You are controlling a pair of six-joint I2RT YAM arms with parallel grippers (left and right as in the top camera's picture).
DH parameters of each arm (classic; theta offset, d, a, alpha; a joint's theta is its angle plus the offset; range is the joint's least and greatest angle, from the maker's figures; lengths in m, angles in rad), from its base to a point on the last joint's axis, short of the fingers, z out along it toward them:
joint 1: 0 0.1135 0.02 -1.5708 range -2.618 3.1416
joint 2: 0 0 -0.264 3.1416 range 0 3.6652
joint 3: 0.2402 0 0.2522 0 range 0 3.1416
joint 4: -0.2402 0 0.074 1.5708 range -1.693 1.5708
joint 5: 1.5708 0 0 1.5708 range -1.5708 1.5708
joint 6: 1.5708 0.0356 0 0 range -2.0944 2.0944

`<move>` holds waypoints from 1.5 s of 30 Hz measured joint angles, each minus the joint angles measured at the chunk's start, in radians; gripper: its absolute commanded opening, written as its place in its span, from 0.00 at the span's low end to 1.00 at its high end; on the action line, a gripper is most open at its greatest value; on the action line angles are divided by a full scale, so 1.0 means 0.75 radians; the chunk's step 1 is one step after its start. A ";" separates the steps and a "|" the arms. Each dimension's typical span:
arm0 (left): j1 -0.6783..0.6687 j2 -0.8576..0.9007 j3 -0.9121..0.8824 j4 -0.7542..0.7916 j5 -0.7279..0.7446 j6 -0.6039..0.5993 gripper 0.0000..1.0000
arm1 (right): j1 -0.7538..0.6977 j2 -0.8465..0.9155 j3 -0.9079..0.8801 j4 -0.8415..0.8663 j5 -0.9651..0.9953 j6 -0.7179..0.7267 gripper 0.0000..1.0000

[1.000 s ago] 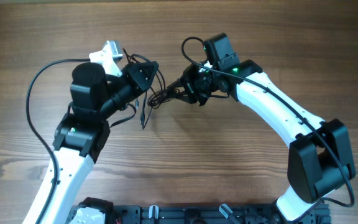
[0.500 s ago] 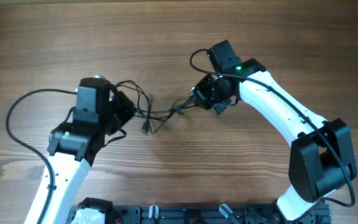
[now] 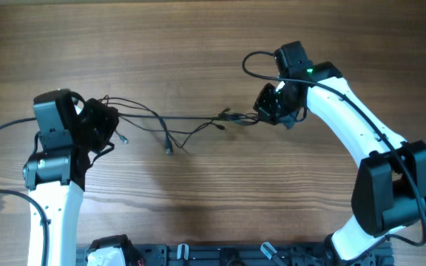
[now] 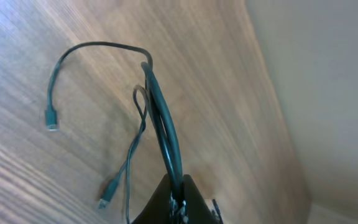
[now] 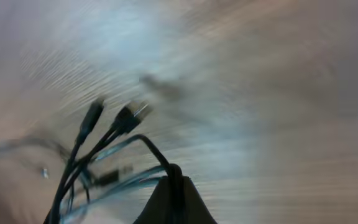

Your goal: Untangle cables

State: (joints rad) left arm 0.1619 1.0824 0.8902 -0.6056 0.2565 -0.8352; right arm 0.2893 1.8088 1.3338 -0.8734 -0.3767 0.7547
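Left gripper (image 3: 103, 120) clenched on cables (image 3: 187, 117); right gripper (image 3: 267, 111) clenched on their far end; strands strung between, over table (image 3: 198, 44).

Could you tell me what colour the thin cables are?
The thin cables are black, clearest in the overhead view.

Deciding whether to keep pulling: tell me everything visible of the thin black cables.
The thin black cables are several slim, glossy wires strung between the shut left gripper and shut right gripper, both pinching strands. A small knot sits nearer the right gripper. Loose ends with small plugs hang above the wooden table.
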 measured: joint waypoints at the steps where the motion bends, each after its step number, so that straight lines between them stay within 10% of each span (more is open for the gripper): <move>1: 0.000 0.002 0.000 0.003 0.000 0.009 0.06 | -0.015 0.000 -0.001 0.034 -0.073 -0.114 0.04; 8: -0.136 0.137 0.000 -0.003 -0.017 0.098 0.69 | -0.040 0.000 -0.001 0.152 -0.771 -0.680 0.04; 18: -0.340 0.320 0.000 -0.006 -0.020 0.127 0.99 | -0.041 0.000 -0.001 0.142 -0.990 -0.843 0.04; 25: -0.360 0.339 0.000 0.008 -0.021 0.262 0.92 | -0.041 0.000 -0.002 -0.160 -0.478 -0.826 0.05; 26: -0.357 0.339 0.000 0.016 -0.021 0.274 0.73 | -0.040 0.000 -0.002 -0.191 -0.379 -0.812 0.07; 27: -0.354 0.339 0.000 0.022 -0.020 0.277 0.27 | -0.040 0.000 -0.002 -0.217 -0.253 -0.784 0.13; 28: -0.350 0.339 0.000 0.030 -0.021 0.290 0.04 | -0.040 0.000 -0.002 -0.249 -0.124 -0.746 0.27; 32: -0.346 0.339 0.000 0.030 -0.021 0.309 0.04 | -0.041 0.000 -0.002 -0.311 0.165 -0.695 0.53; 39: -0.346 0.340 0.000 0.023 -0.021 0.310 0.04 | -0.042 0.000 -0.002 -0.368 0.429 -0.667 0.59; 43: -0.347 0.340 0.000 -0.003 -0.011 0.318 0.58 | -0.041 0.000 -0.002 -0.366 0.347 -0.670 0.59; 45: -0.347 0.340 0.000 -0.048 0.015 0.323 0.68 | -0.041 0.000 -0.002 -0.362 0.311 -0.675 0.59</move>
State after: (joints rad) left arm -0.0982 1.3373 0.8902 -0.6415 0.2676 -0.5926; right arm 0.2584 1.8088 1.3323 -1.1450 -0.1432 0.2481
